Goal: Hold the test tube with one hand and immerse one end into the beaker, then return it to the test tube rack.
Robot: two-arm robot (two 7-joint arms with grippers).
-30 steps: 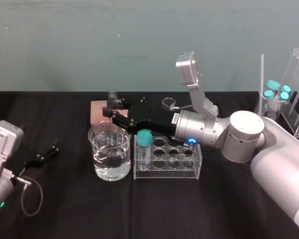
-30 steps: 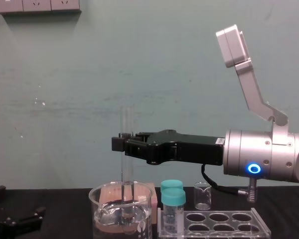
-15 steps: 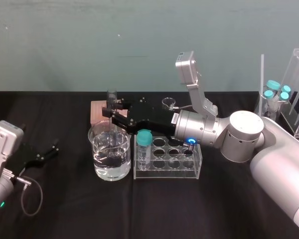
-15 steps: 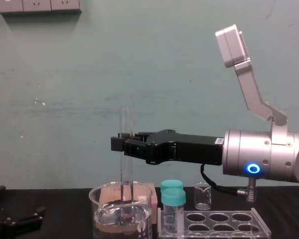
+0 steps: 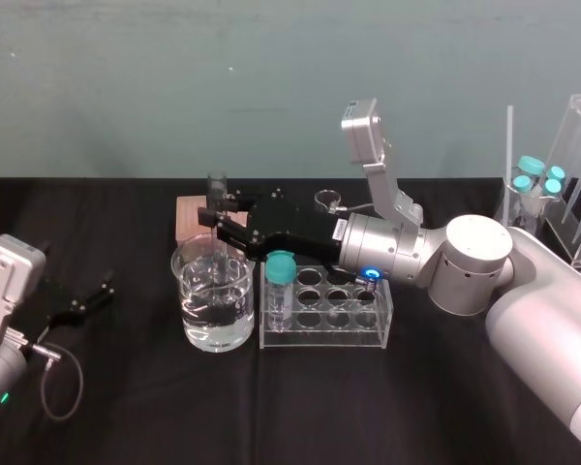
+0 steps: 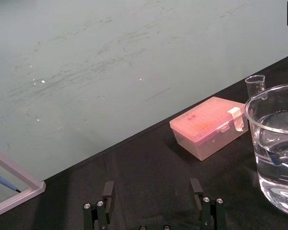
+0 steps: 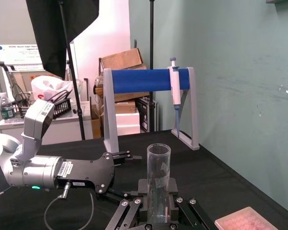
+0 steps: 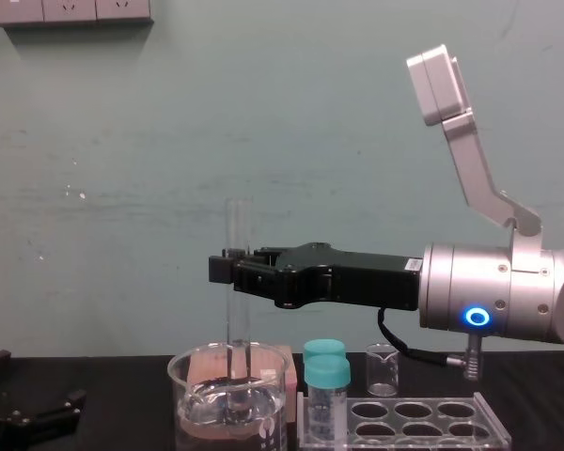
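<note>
The test tube (image 8: 238, 310) stands upright, its lower end dipped in the water of the beaker (image 8: 184, 376). My right gripper (image 8: 226, 269) is shut on the tube's upper half, reaching in level from the right. From the head view the tube's open top (image 5: 218, 181) sticks up above the right gripper (image 5: 216, 221), over the beaker (image 5: 196, 325). The right wrist view looks at the test tube (image 7: 158, 182) from the side between the fingers. The test tube rack (image 5: 320, 337) lies right of the beaker. My left gripper (image 5: 89, 300) rests open on the table at the far left, fingers (image 6: 108, 191) apart.
A teal-capped vial (image 5: 281, 286) stands in the rack's left end, close to the beaker. Behind the beaker lie a pink box (image 5: 187, 215) and a tiny beaker (image 5: 327, 201). A clear stand with teal-capped vials (image 5: 540, 179) is at the far right. A pipette stand (image 7: 149, 79) is far left.
The right gripper has barely moved with the test tube; the tube's end stays in the water. The left arm has not moved.
</note>
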